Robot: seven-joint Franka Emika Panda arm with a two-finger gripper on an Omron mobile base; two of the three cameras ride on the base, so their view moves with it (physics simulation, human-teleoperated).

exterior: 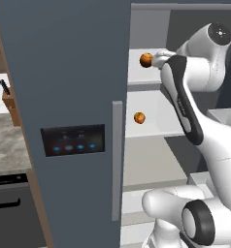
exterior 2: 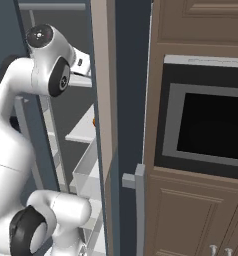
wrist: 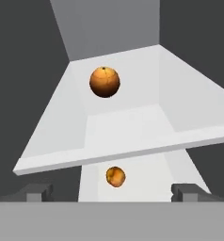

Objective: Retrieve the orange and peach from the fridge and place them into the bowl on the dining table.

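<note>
I see the orange (wrist: 104, 82) resting on an upper fridge shelf (wrist: 132, 127), in the upper middle of the hand view, and the peach (wrist: 116, 176) on the shelf below it, low in the same frame between the two fingertips (wrist: 36, 192). The gripper (wrist: 113, 193) has its fingers spread wide apart, holding nothing, well short of either fruit. In the left base view the orange (exterior: 145, 60) sits at the upper centre, just left of the arm's wrist, with the peach (exterior: 139, 117) lower down on the next pale shelf. The fridge (exterior: 64, 97) fills the left half of that frame: its slate-blue closed door carries a dark panel with blue lights (exterior: 73, 139) and a long grey handle (exterior: 117, 160). At the far left edge I make out a knife block (exterior: 9, 99) on a veined stone counter (exterior: 6, 145). In the right base view the open fridge door (exterior 2: 118, 125) stands edge-on at centre, a sliver of peach (exterior 2: 93, 121) just showing beside it, with a built-in oven (exterior 2: 211, 125) set in brown wooden cabinets (exterior 2: 201, 215) at right.
</note>
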